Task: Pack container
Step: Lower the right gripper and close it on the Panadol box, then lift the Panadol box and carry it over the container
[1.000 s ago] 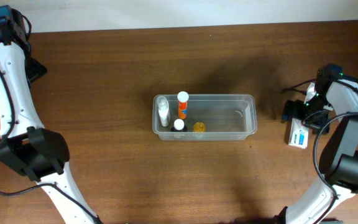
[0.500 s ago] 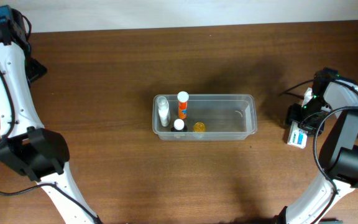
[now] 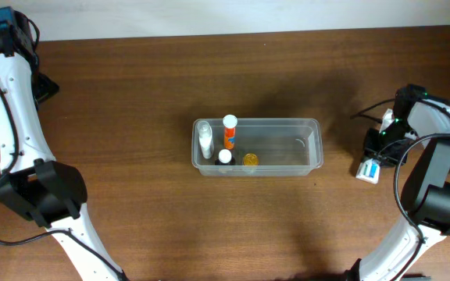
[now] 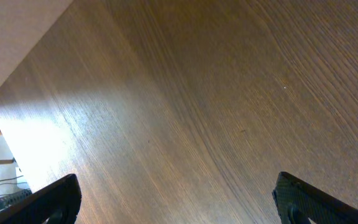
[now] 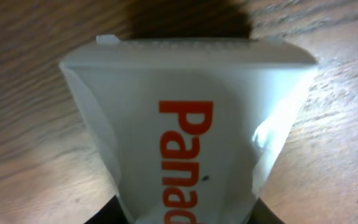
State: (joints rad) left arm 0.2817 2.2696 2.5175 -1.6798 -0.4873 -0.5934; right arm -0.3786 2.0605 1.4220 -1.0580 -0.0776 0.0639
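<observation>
**Right gripper (image 5: 189, 216) pinched on a packet, container waiting at centre**

The right gripper has its jaws drawn narrow against both sides of a small white packet with orange lettering (image 5: 185, 124), which sits on the brown wooden tabletop (image 3: 131, 94). How firm the hold is cannot be told. The left gripper (image 4: 176, 202) hangs wide open over bare wood at the far 10 o'clock corner, holding nothing.

The clear, shallow rectangular plastic container (image 3: 287, 121) stands mid-tabletop with its mouth upward. In the overhead view its long axis runs from 9 to 3 o'clock. The packet lies at its 3 o'clock, well apart.

Crowded into the 9 o'clock end are a white plastic bottle (image 3: 204, 139), an orange bottle with a white cap (image 3: 229, 133), a smaller white-capped bottle (image 3: 224, 156) and a small yellow round piece (image 3: 250, 160). The 3 o'clock half is bare.

The step in hand looks like the pick-up of the packet. The next move probably calls for a secure lift, a carry toward 9 o'clock, and a release over the free half, with the packet aligned to the long axis.
</observation>
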